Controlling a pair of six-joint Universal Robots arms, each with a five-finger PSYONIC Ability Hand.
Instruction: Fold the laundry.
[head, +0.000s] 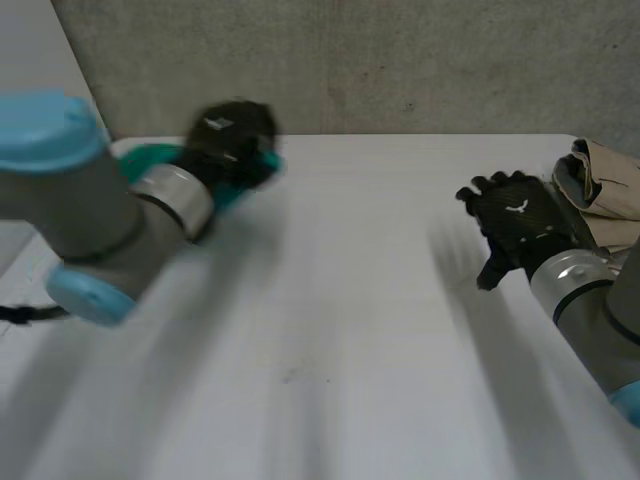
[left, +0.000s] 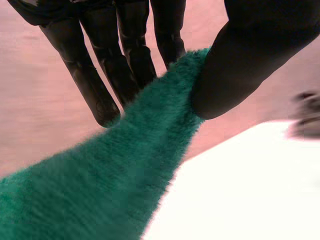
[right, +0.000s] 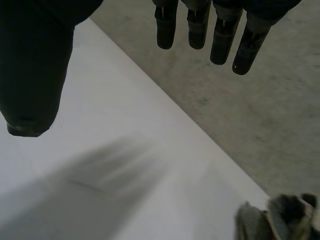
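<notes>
A fuzzy green cloth (left: 105, 185) is pinched between the thumb and fingers (left: 120, 65) of my left hand (head: 232, 140), which is shut on it at the table's far left corner. In the head view the same green cloth (head: 150, 160) peeks out beside the hand and behind the left wrist. My right hand (head: 515, 225) hovers open over the right side of the table, its straight fingers (right: 200, 30) holding nothing.
A folded beige garment (head: 600, 185) lies at the table's far right edge, just beyond my right hand; its corner (right: 280, 217) appears past the right fingertips. A grey wall stands behind the white table (head: 340, 330).
</notes>
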